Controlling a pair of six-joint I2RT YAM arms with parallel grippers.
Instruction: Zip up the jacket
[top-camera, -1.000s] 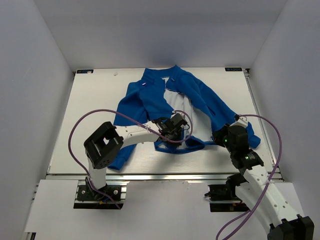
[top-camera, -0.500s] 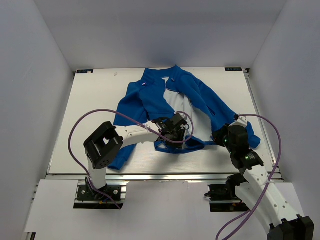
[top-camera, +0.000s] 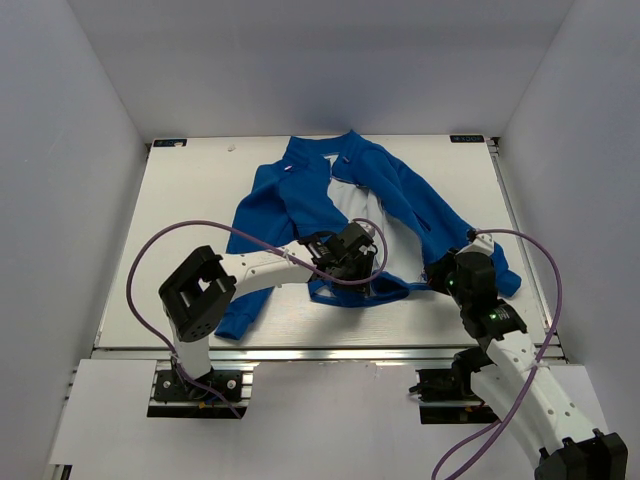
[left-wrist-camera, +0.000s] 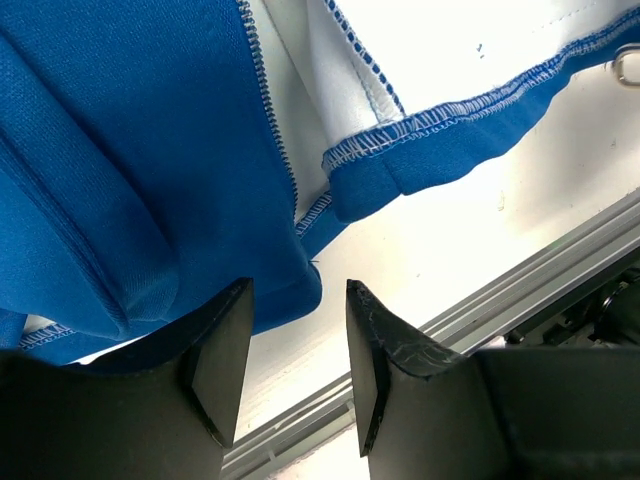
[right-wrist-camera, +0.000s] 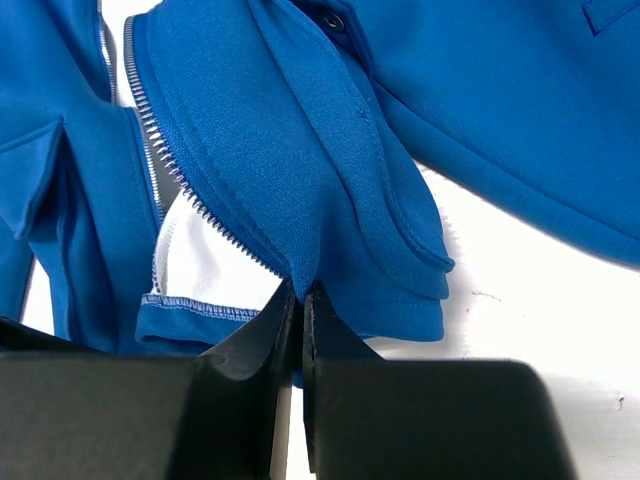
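Across the middle of the top view, the bright royal-blue fleece jacket (top-camera: 300, 200) lies unzipped on the flat white table (top-camera: 190, 200), its collar toward the upper edge. At centre frame the left gripper (top-camera: 352, 256) hovers at the left panel's bottom hem, black fingers (left-wrist-camera: 222, 340) about half open. At lower right the right gripper (top-camera: 445, 272) is clenched on a fold of the right panel beside the silver zipper teeth (right-wrist-camera: 200, 195).

No readable text; the table's (top-camera: 190, 200) corner tags (top-camera: 170, 143) are too small.
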